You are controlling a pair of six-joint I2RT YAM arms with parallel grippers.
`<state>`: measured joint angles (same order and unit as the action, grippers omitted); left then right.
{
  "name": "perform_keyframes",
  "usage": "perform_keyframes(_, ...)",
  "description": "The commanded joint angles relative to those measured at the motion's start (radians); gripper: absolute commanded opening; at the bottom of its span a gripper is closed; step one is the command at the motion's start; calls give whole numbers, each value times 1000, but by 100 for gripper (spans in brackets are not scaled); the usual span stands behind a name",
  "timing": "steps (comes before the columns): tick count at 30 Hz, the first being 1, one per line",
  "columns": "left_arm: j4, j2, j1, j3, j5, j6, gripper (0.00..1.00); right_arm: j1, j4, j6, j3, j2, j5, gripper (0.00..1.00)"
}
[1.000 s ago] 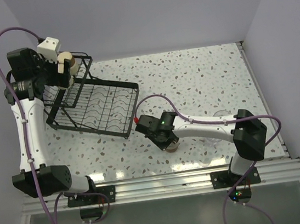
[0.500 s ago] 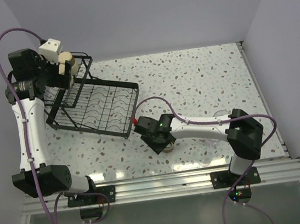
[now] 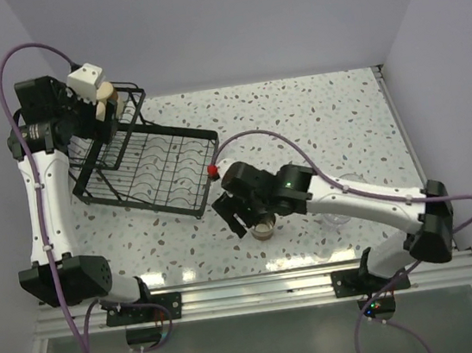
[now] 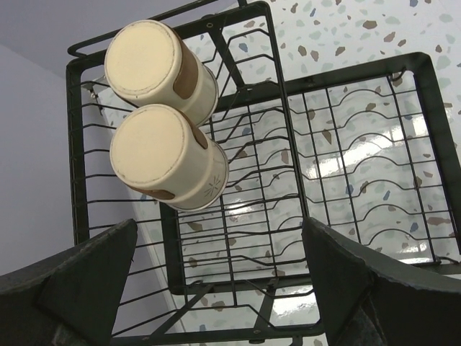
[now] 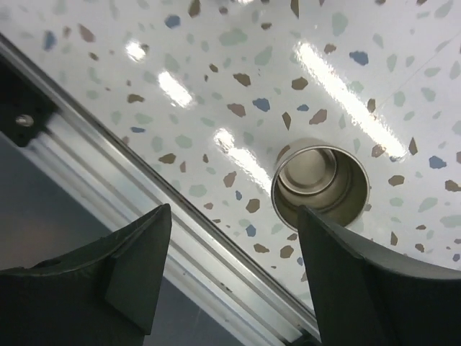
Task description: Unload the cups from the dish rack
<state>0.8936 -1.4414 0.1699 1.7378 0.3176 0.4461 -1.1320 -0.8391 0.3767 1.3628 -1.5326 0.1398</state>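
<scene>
Left gripper (image 4: 220, 223) is hanging spread over black wire dish rack (image 4: 360, 70), two smooth cream cups (image 4: 162, 155) lying in its raised tier; right gripper (image 5: 234, 216), spread, is hovering near rack's corner above upright round cup (image 5: 320, 184).

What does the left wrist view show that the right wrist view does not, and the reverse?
Only the left wrist view shows two cream cups, bottoms toward the camera, in the black wire rack. Only the right wrist view shows one cup standing open on the table, and a metal rail at its edge. Both show the speckled table and an open gripper: the left gripper and the right gripper.
</scene>
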Motion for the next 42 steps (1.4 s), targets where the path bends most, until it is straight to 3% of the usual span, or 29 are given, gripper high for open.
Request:
perform_keyframes(1,70,-42,5,72,6,43,100,-5,70,-21,9,188,0,75)
perform_keyframes(6,122,-112,6,118,-3,46,100,-3,106,-36,-36,290,105,78)
perform_keyframes(12,110,-177,6,176,-26,39,100,-3,106,-33,-57,287,104,77)
perform_keyframes(19,117,-312,8,379,-112,5,100,-3,120,-22,-70,267,95,76)
perform_keyframes(29,61,-396,13,376,-123,-15,98,-3,121,-25,-70,255,96,76)
perform_keyframes(35,64,-415,13,353,-78,-26,84,-3,123,-22,-74,252,98,76)
perform_keyframes(42,113,-416,14,338,-49,-20,59,-3,113,-21,-70,262,112,76)
